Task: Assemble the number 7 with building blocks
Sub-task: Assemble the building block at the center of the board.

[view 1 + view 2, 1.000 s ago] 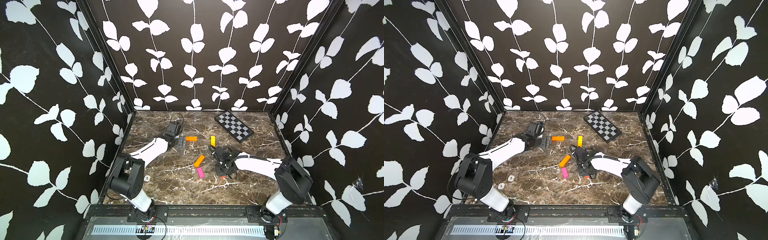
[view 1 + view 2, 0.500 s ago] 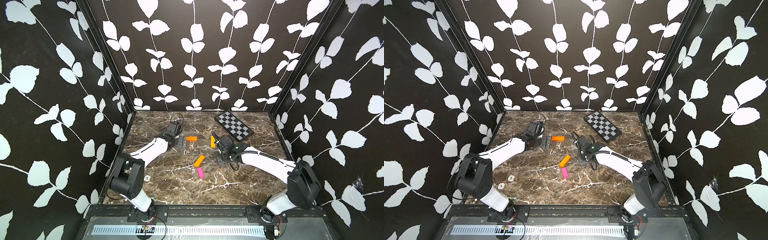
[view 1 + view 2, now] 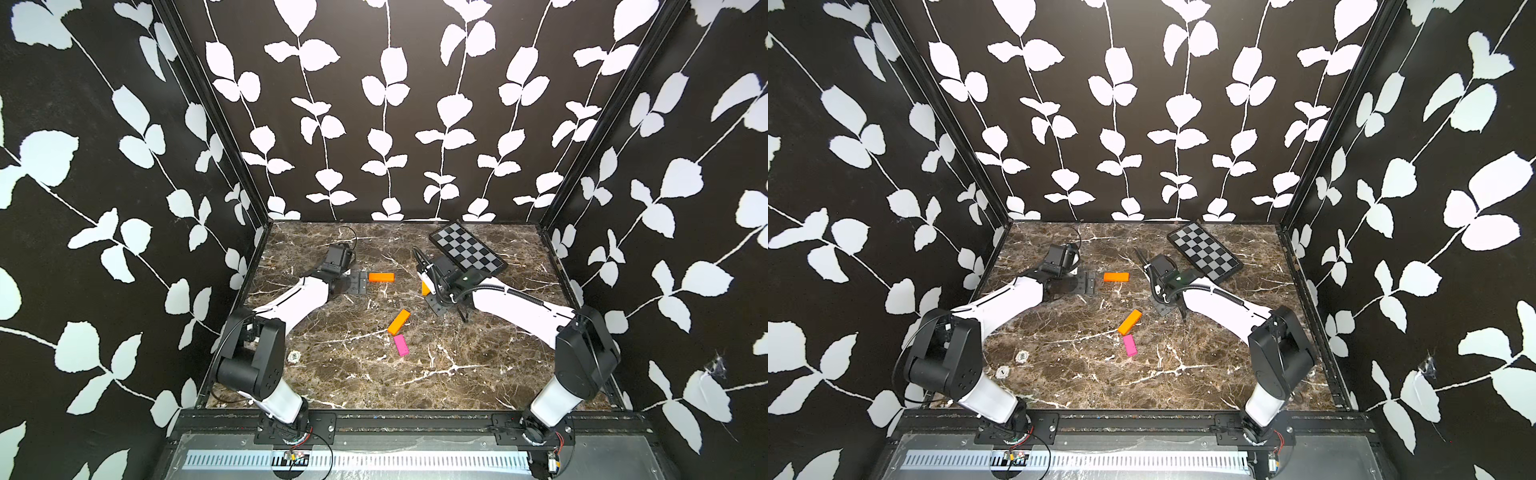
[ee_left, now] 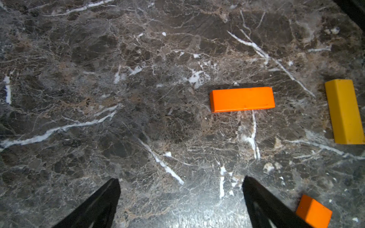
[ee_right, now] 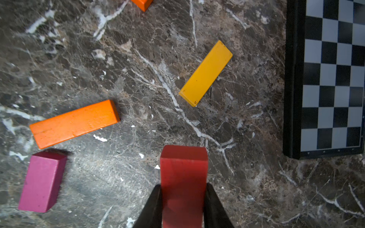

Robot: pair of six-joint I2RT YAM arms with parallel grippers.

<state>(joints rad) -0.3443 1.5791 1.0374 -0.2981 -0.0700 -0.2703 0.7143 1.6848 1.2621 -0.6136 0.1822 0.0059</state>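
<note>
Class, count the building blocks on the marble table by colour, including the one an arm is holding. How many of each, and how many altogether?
Orange blocks: 2
Yellow block: 1
Pink block: 1
Red block, held in the right end effector: 1
Total: 5

Both top views look down from high above the front edge, facing the back wall [image 3: 395, 124], far enough off to take in the whole marble table [image 3: 365, 374]. They're nearly the same picture. The left wrist view sits low and close over the table, orange bar [image 4: 242, 99] ahead, yellow bar [image 4: 344, 112] at its edge. The right wrist view hangs just as close, red-orange bar [image 5: 183, 177] in its foreground, checkered board [image 5: 333, 79] alongside, and it shares that yellow bar.
</note>
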